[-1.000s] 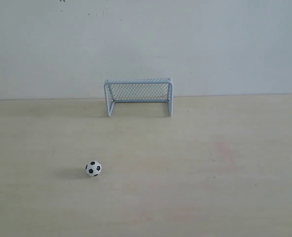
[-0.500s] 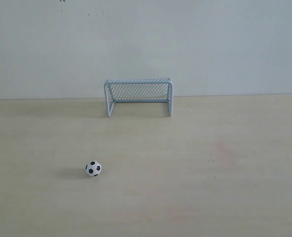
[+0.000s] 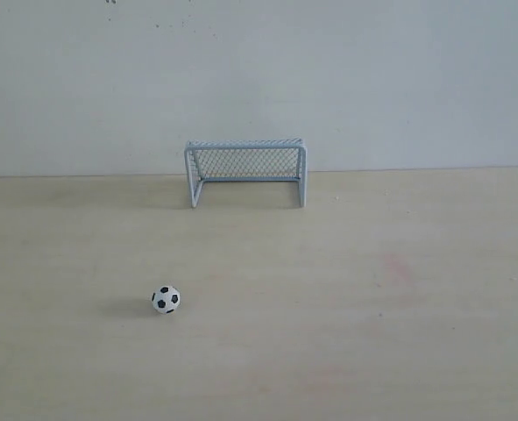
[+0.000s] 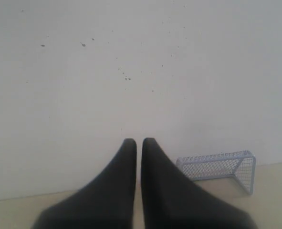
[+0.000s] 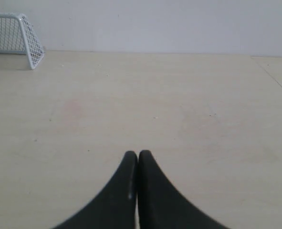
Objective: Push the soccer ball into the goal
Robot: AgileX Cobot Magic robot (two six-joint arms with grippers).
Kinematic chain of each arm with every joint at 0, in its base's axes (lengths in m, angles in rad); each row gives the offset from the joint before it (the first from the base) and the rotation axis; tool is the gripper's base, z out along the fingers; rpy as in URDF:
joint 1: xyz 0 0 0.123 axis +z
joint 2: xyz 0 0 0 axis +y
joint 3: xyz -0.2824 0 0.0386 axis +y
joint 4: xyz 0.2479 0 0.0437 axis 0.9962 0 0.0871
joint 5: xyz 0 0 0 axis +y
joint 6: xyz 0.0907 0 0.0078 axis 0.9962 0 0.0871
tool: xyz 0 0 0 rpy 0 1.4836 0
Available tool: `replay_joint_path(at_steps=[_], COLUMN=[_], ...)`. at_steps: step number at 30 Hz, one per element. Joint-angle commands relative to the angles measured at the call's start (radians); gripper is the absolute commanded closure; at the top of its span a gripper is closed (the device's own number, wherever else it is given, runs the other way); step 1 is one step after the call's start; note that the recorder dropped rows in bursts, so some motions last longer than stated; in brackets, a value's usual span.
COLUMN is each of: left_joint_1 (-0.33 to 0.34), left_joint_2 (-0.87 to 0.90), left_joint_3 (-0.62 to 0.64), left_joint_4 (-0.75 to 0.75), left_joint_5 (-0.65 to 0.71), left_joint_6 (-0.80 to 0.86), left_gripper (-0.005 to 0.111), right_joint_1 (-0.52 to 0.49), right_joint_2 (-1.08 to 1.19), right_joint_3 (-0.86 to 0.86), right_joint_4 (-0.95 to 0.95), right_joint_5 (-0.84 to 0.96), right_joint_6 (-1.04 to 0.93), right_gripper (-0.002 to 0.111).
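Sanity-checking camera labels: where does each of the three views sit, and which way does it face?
Exterior: off the arms, facing the wall across the table; sees the goal mouth-on and the soccer ball nearer; no robot parts show.
Left wrist: behind the left pincer, shut, aimed mostly at the wall.
Right wrist: behind the right pincer, shut, pitched down at the table.
Shared: the goal shows in all three.
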Motion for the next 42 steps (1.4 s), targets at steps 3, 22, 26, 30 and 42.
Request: replay_joint_path(at_steps=[3, 22, 26, 30, 42], left_joint_1=[0.002, 0.002, 0.002, 0.002, 0.002], left_joint_2=[0.015, 0.227, 0.354, 0.471, 0.656], left_joint_3=[-0.010, -0.121, -0.166, -0.180, -0.245], left_joint_4=[0.002, 0.036, 0.042, 0.042, -0.387], left_joint_5=[-0.068, -0.147, 0.026, 0.176, 0.742], left_joint_6=[0.003, 0.162, 0.270, 0.432, 1.185], left_gripper=[0.102, 0.102, 0.102, 0.102, 0.102], right_joint_1=[0.000, 0.000, 0.000, 0.000, 0.000], right_joint_2=[-0.005, -0.005, -0.005, -0.005, -0.005], right_joint_3=[0.000, 0.000, 0.000, 0.000, 0.000], right_joint_4=[-0.003, -0.003, -0.003, -0.003, -0.003], right_joint_5=[-0.004, -0.004, -0.004, -0.004, -0.004], right_joint_6=[-0.006, -0.006, -0.006, -0.006, -0.006], right_gripper=[0.108, 0.108, 0.108, 0.108, 0.108])
